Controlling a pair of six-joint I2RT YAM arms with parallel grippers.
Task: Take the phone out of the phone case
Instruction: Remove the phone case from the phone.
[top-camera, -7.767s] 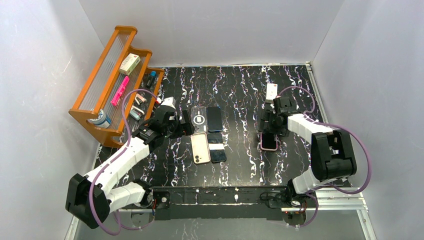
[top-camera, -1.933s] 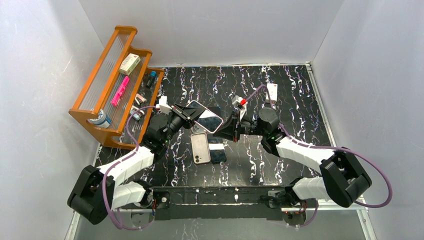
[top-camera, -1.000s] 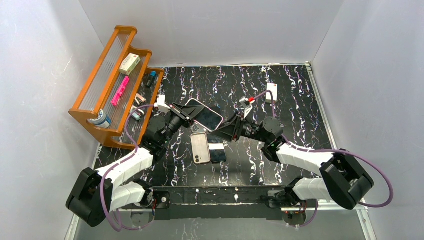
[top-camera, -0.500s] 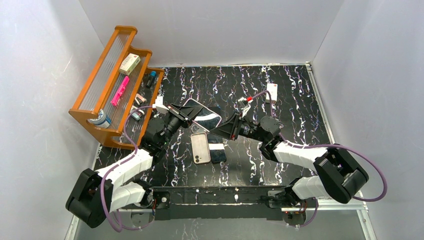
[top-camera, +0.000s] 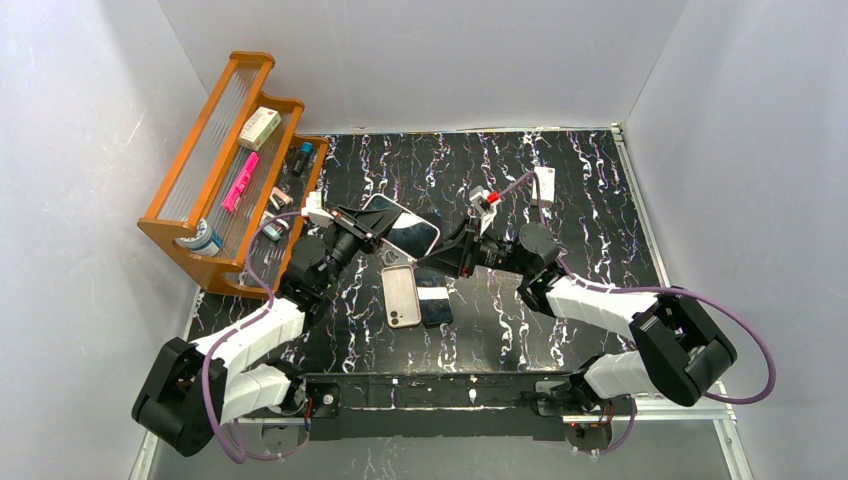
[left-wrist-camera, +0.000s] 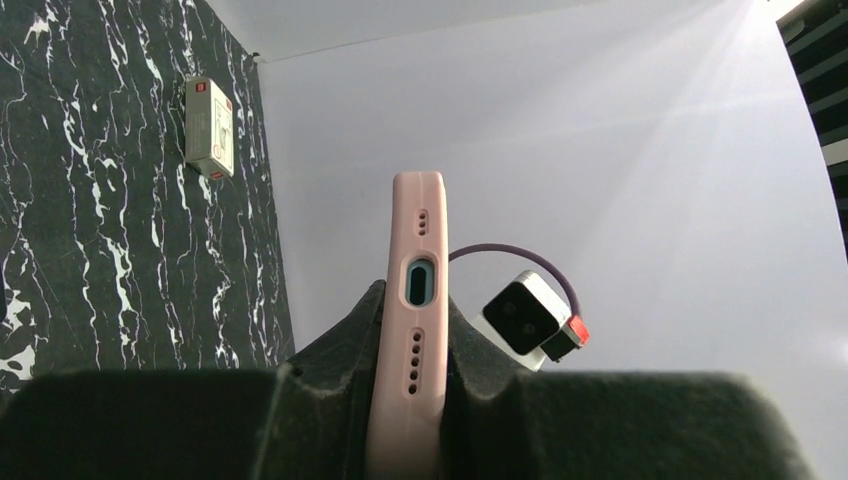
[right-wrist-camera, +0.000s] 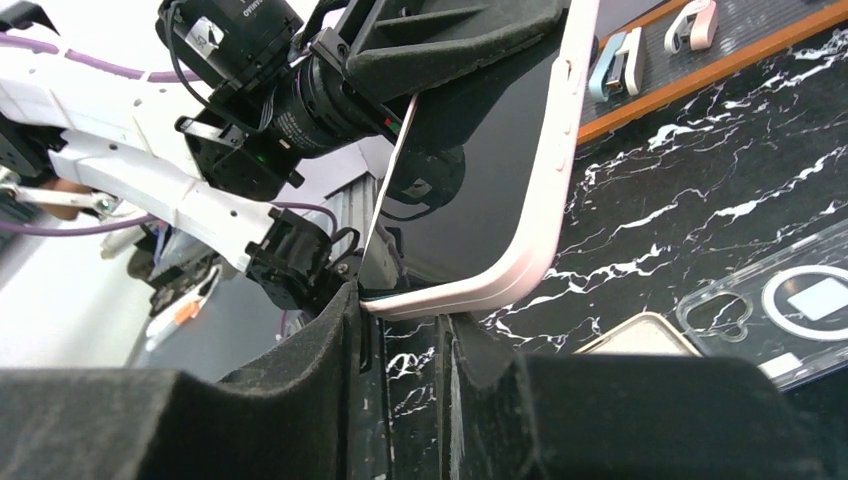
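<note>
Two grippers held one phone (right-wrist-camera: 480, 180) in its pink case (left-wrist-camera: 410, 330) above the table (top-camera: 580, 170). The left gripper (left-wrist-camera: 408, 352) clamped its faces; the right gripper (right-wrist-camera: 400, 322) pinched the case's end. One gold phone (top-camera: 401, 298) and one dark phone (top-camera: 436, 308) lay below.

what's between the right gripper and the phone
Nothing visible. The right gripper is right at the lower corner of the phone, with the pink case edge sitting at the gap between its fingers. The left gripper clamps the phone in the air.
</note>
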